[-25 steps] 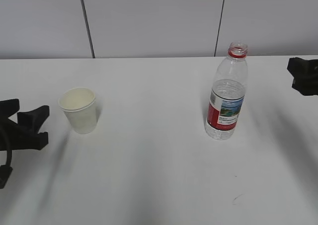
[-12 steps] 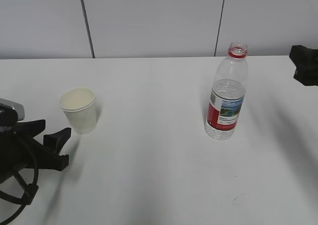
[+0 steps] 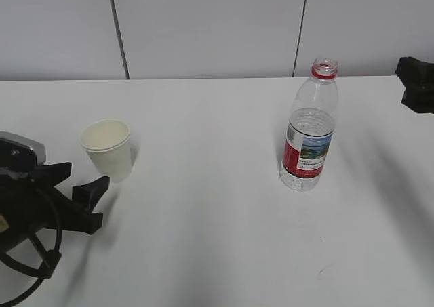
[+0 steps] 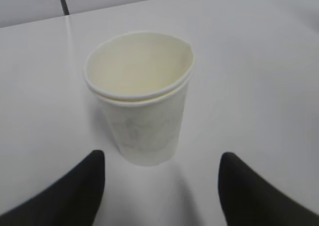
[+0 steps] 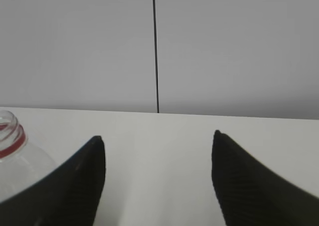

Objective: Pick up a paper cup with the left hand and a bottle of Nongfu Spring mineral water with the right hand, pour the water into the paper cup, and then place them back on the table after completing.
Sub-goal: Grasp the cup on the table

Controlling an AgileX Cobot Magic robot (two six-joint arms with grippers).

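Now the left gripper (image 3: 102, 198), jaws spread wide, has slid in just short of the paper cup (image 3: 108, 148) on the desk (image 3: 217, 239), while the right gripper (image 5: 157, 151), equally wide, hangs right of the uncapped bottle (image 3: 310, 127).

Upright cream paper cup (image 3: 107, 150) (rim dented); uncapped, red-labelled water bottle (image 3: 309, 129) well apart.

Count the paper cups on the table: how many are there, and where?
1, though the left wrist view shows a doubled rim, so two cups may be nested. The paper cup stands upright on the left of the table, just ahead of the open left tool, untouched.
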